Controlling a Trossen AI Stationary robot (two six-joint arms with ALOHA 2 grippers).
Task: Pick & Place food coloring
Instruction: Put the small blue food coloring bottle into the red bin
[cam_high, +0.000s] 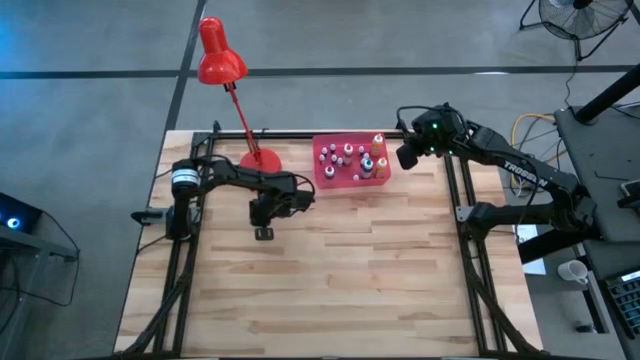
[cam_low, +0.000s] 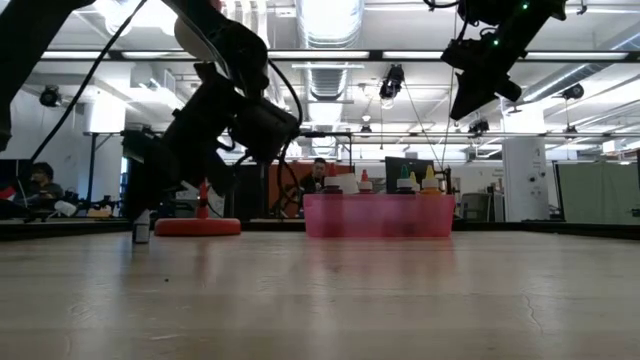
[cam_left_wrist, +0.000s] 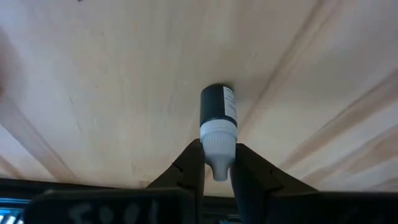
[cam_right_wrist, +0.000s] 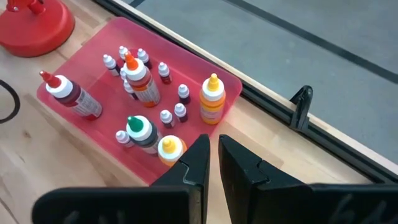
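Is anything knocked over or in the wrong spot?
One small dark bottle stands alone on the bare wooden table, between the left claw's fingers, away from the others in the pink tray. In the tray, the bottles stand upright. Nothing looks spilled.

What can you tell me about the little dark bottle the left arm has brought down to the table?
The small bottle has a dark body with a pale label strip and a white pointed cap. It looks like plastic. It stands upright on the wooden table, away from the pink tray. The left gripper has its fingers against the cap.
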